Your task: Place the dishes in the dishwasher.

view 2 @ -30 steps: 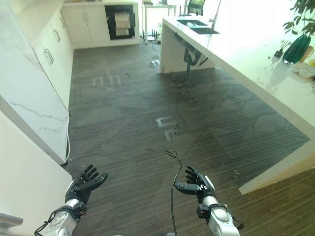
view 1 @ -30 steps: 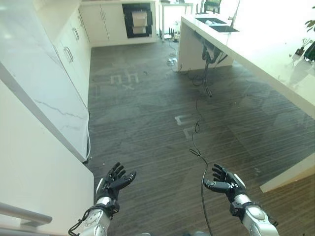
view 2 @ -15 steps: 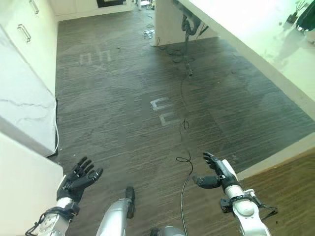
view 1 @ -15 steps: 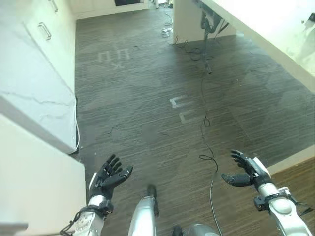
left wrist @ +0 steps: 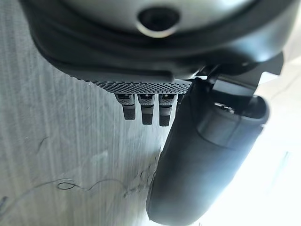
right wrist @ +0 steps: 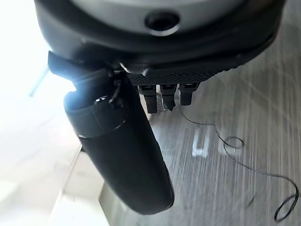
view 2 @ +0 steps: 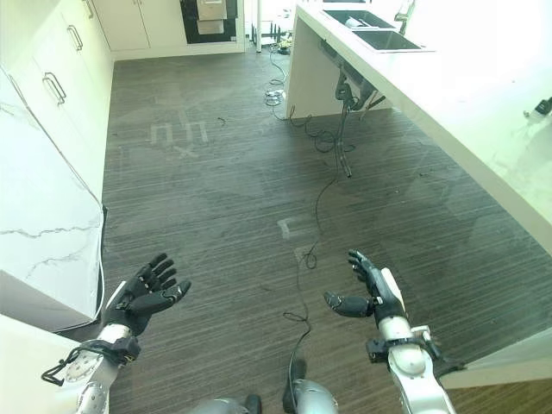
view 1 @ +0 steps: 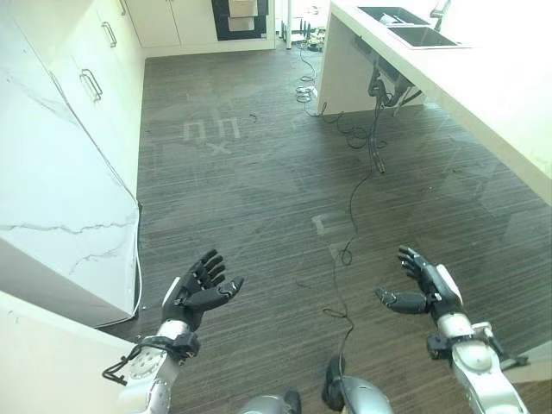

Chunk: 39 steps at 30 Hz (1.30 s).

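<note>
While a dark built-in appliance [view 1: 235,19], poss. the dishwasher, sits in the far wall w/ pale items in its opening, no dish is clear enough to name. It's well apart from both hands.

Left hand [view 1: 197,292] hovers near-left above the floor, fingers spread & relaxed, thumb out, holding nothing. Right hand [view 1: 425,288] hovers near-right, fingers loosely extended, thumb pointing inward, also empty. The wrist views back this up: left hand fingers [left wrist: 146,108] & right hand fingers [right wrist: 162,97] stick out straight over bare floor.

Dark striped wood floor [view 1: 259,190] runs btw the hands & far wall, w/ pale tape marks [view 1: 210,133] far-left of centre and another pair [view 1: 325,222] mid-floor. White cabinets w/ handles [view 1: 95,82] line the left side; a marble-look panel [view 1: 60,216] stands nearer on the left. On the right, a long white surface [view 1: 483,95] carries a double sink [view 1: 412,23] at its far end.
</note>
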{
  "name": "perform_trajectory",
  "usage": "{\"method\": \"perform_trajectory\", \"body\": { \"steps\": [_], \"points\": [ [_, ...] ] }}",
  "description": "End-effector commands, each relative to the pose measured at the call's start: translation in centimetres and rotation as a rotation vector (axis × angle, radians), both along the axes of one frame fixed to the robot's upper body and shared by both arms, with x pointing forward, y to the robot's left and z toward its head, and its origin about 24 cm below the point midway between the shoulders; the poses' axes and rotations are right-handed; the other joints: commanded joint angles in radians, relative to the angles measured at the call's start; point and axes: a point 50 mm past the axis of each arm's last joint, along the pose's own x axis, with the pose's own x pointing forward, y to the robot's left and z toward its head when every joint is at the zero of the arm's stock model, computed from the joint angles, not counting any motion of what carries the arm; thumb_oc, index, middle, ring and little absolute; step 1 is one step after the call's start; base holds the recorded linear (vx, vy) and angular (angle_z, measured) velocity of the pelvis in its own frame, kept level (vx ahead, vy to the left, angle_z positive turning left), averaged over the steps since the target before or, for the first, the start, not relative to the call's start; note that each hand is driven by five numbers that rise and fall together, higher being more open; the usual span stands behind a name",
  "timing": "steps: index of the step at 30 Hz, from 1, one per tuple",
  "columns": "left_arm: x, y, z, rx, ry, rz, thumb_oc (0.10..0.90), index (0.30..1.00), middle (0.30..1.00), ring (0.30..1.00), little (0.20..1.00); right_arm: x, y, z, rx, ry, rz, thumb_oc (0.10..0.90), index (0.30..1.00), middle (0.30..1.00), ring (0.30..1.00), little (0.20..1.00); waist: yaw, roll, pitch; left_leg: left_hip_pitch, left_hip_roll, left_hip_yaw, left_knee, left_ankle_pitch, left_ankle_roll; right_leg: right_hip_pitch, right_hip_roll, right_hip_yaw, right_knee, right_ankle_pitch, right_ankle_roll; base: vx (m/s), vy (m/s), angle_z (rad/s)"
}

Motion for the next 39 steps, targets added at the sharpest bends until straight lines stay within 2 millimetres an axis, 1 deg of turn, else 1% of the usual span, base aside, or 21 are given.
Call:
{"method": "perform_trajectory", "body": {
  "steps": [1, 4, 6, 10, 11, 12, 13, 14, 16, 18, 21, 24, 27, 31, 33, 34, 35, 36, 37, 38, 39],
  "points": [
    [1.0, -0.7, 4.1, 0.068, -0.202, -0.099, 0.8, 0.9, 0.9, 0.9, 0.9, 1.7, -1.8, 5.0, 0.081, -0.289, -0.029, 0.8, 0.9, 0.9, 0.9, 0.9, -0.025, -0.014, -0.031, -0.008, 0.029, -0.08, -0.022, -0.012, -0.077, -0.027, -0.013, 0.065, 0.053, 0.107, 0.056, 0.56, -0.178, 0.56],
    [1.6, -1.7, 3.7, 0.086, -0.206, -0.093, 0.8, 0.9, 0.9, 0.9, 0.9, 2.2, -0.8, 4.8, 0.162, -0.291, 0.002, 0.8, 0.9, 0.9, 0.9, 0.9, -0.046, -0.022, -0.065, 0.091, 0.024, -0.067, -0.022, -0.092, -0.059, 0.012, -0.014, 0.065, 0.053, 0.114, 0.056, 0.79, -0.3, 0.57],
    [1.5, -1.9, 3.1, 0.002, -0.173, -0.063, 0.8, 0.9, 0.9, 0.9, 0.9, 2.4, 0.0, 4.8, 0.174, -0.281, 0.03, 0.8, 0.9, 0.9, 0.9, 0.9, -0.049, -0.015, -0.091, 0.145, 0.035, -0.055, -0.022, -0.098, -0.075, 0.049, -0.018, 0.037, 0.053, 0.108, 0.045, 0.56, -0.238, 0.59],
    [0.5, -2.3, 2.2, -0.018, -0.151, -0.019, 0.8, 0.9, 0.9, 0.9, 0.9, 2.2, 1.3, 4.5, 0.183, -0.26, 0.1, 0.8, 0.9, 0.9, 0.9, 0.9, -0.041, -0.009, -0.126, 0.235, 0.057, -0.04, -0.008, 0.152, -0.151, 0.114, 0.008, 0.064, 0.053, 0.048, -0.012, 0.41, -0.214, 0.02],
    [0.2, -2.5, 2.0, -0.001, -0.155, -0.005, 0.8, 0.9, 0.9, 0.9, 0.9, 2.1, 1.7, 4.5, 0.182, -0.255, 0.15, 0.8, 0.9, 0.9, 0.9, 0.9, -0.03, -0.02, -0.117, 0.142, 0.044, -0.056, 0.186, 0.242, -0.188, 0.146, 0.011, 0.093, 0.053, 0.027, -0.036, 0.16, -0.131, -0.39],
    [0.2, -2.5, 2.0, -0.004, -0.156, -0.003, 0.8, 0.9, 0.9, 0.9, 0.9, 2.1, 1.8, 4.6, 0.178, -0.254, 0.16, 0.8, 0.9, 0.9, 0.9, 0.9, -0.029, -0.023, -0.116, 0.114, 0.041, -0.053, 0.23, 0.252, -0.193, 0.15, 0.01, 0.097, 0.053, 0.024, -0.041, 0.38, -0.222, -0.81],
    [0.3, -3.0, 2.0, -0.02, -0.176, -0.032, 0.8, 0.9, 0.9, 0.9, 0.9, 2.7, 2.6, 5.2, 0.15, -0.265, 0.227, 0.8, 0.9, 0.9, 0.9, 0.9, -0.004, -0.026, -0.075, -0.113, 0.122, 0.029, 0.307, 0.225, -0.182, 0.244, 0.021, 0.104, 0.053, -0.036, -0.072, 0.3, -0.123, -0.58],
    [0.4, -3.0, 2.0, -0.022, -0.181, -0.032, 0.8, 0.9, 0.9, 0.9, 0.9, 2.9, 2.7, 5.3, 0.15, -0.266, 0.232, 0.8, 0.9, 0.9, 0.9, 0.9, -0.002, -0.026, -0.071, -0.105, 0.126, 0.04, 0.267, 0.223, -0.18, 0.252, 0.023, 0.107, 0.053, -0.043, -0.071, 0.43, -0.028, -0.43],
    [0.2, -2.8, 2.2, -0.033, -0.196, -0.023, 0.8, 0.9, 0.9, 0.9, 0.9, 3.5, 3.5, 5.5, 0.169, -0.267, 0.265, 0.8, 0.9, 0.9, 0.9, 0.9, 0.002, -0.009, -0.068, -0.042, 0.142, 0.088, -0.022, 0.24, -0.182, 0.268, 0.041, 0.123, 0.053, -0.067, -0.057, 0.29, 0.195, -0.22],
    [-0.1, -2.7, 2.0, -0.034, -0.19, -0.022, 0.8, 0.9, 0.9, 0.9, 0.9, 3.2, 4.3, 5.2, 0.176, -0.256, 0.293, 0.8, 0.9, 0.9, 0.9, 0.9, 0.006, 0.04, -0.08, -0.179, 0.198, 0.006, -0.022, 0.163, -0.203, 0.276, 0.087, 0.13, 0.053, -0.085, -0.046, 0.33, 0.295, -0.54],
    [-0.6, -2.6, 1.8, -0.035, -0.193, -0.024, 0.8, 0.9, 0.9, 0.9, 0.9, 2.5, 4.2, 5.2, 0.173, -0.26, 0.302, 0.8, 0.9, 0.9, 0.9, 0.9, 0.019, 0.057, -0.086, -0.266, 0.232, -0.053, -0.022, 0.223, -0.243, 0.318, 0.109, 0.143, 0.053, -0.123, -0.051, 0.33, 0.237, -0.17],
    [-0.1, -2.6, 2.1, -0.003, -0.209, -0.026, 0.8, 0.9, 0.9, 0.9, 0.9, 3.1, 4.2, 5.8, 0.197, -0.285, 0.313, 0.8, 0.9, 0.9, 0.9, 0.9, 0.03, 0.056, -0.09, -0.292, 0.242, -0.057, -0.022, 0.192, -0.231, 0.367, 0.085, 0.133, 0.053, -0.158, -0.042, 0.36, 0.282, -0.15],
    [1.0, -2.0, 3.3, 0.041, -0.232, -0.05, 0.8, 0.9, 0.9, 0.9, 0.9, 3.1, 4.5, 6.4, 0.276, -0.312, 0.311, 0.8, 0.9, 0.9, 0.9, 0.9, 0.039, 0.043, -0.104, -0.251, 0.196, -0.071, -0.022, 0.148, -0.186, 0.44, 0.027, 0.103, 0.053, -0.145, 0.009, 0.38, 0.287, -0.32],
    [1.5, -2.3, 4.0, 0.087, -0.244, -0.125, 0.8, 0.9, 0.9, 0.9, 0.9, 3.2, 5.7, 6.1, 0.324, -0.326, 0.299, 0.8, 0.9, 0.9, 0.9, 0.9, 0.048, 0.044, -0.12, -0.213, 0.133, -0.101, -0.022, 0.112, -0.125, 0.492, -0.008, 0.037, 0.062, 0.063, 0.04, 0.33, 0.281, 0.1],
    [1.6, -2.6, 4.0, 0.095, -0.243, -0.13, 0.8, 0.9, 0.9, 0.9, 0.9, 3.9, 6.8, 5.9, 0.367, -0.324, 0.319, 0.8, 0.9, 0.9, 0.9, 0.9, 0.06, 0.062, -0.114, -0.171, 0.1, -0.122, -0.022, 0.092, -0.101, 0.404, -0.033, 0.011, 0.317, 0.111, 0.029, 0.37, 0.358, 0.43],
    [1.6, -2.4, 4.1, 0.105, -0.236, -0.116, 0.8, 0.9, 0.9, 0.9, 0.9, 4.3, 7.7, 5.8, 0.373, -0.312, 0.349, 0.8, 0.9, 0.9, 0.9, 0.9, 0.07, 0.054, -0.103, -0.142, 0.09, -0.1, -0.022, 0.085, -0.103, 0.367, 0.028, -0.021, 0.252, 0.039, 0.009, 0.5, 0.15, 0.0],
    [1.5, -2.4, 4.1, 0.124, -0.231, -0.128, 0.8, 0.9, 0.9, 0.9, 0.9, 4.3, 7.2, 5.7, 0.394, -0.307, 0.324, 0.8, 0.9, 0.9, 0.9, 0.9, 0.065, 0.044, -0.1, -0.134, 0.098, -0.081, -0.022, 0.086, -0.117, 0.369, 0.077, -0.077, 0.056, 0.044, 0.003, 0.57, -0.049, -0.47],
    [1.3, -2.3, 4.1, 0.153, -0.232, -0.141, 0.8, 0.9, 0.9, 0.9, 0.9, 4.2, 6.0, 5.5, 0.394, -0.308, 0.289, 0.8, 0.9, 0.9, 0.9, 0.9, 0.057, 0.018, -0.082, -0.097, 0.085, -0.06, -0.022, 0.05, -0.122, 0.288, 0.045, -0.069, 0.053, -0.005, 0.012, 0.37, -0.154, -0.09],
    [1.2, -2.3, 4.1, 0.178, -0.235, -0.149, 0.8, 0.9, 0.9, 0.9, 0.9, 4.0, 5.3, 5.5, 0.387, -0.317, 0.282, 0.8, 0.9, 0.9, 0.9, 0.9, 0.046, 0.007, -0.07, -0.087, 0.082, -0.035, -0.022, 0.042, -0.115, 0.22, 0.02, -0.071, 0.053, 0.016, 0.011, 0.39, -0.2, -0.12],
    [1.0, -2.3, 4.2, 0.194, -0.237, -0.155, 0.8, 0.9, 0.9, 0.9, 0.9, 3.7, 4.6, 5.7, 0.395, -0.326, 0.276, 0.8, 0.9, 0.9, 0.9, 0.9, 0.024, -0.006, -0.059, -0.044, 0.067, -0.02, -0.022, -0.004, -0.106, 0.108, -0.026, -0.039, 0.053, 0.089, 0.048, 0.44, -0.241, 0.09],
    [1.1, -2.3, 4.3, 0.2, -0.241, -0.155, 0.8, 0.9, 0.9, 0.9, 0.9, 3.5, 4.4, 5.7, 0.412, -0.332, 0.269, 0.8, 0.9, 0.9, 0.9, 0.9, 0.007, -0.001, -0.053, -0.01, 0.067, -0.033, -0.022, -0.035, -0.103, 0.027, -0.048, -0.004, 0.053, 0.085, 0.066, 0.5, -0.287, -0.01]
  ]
}}
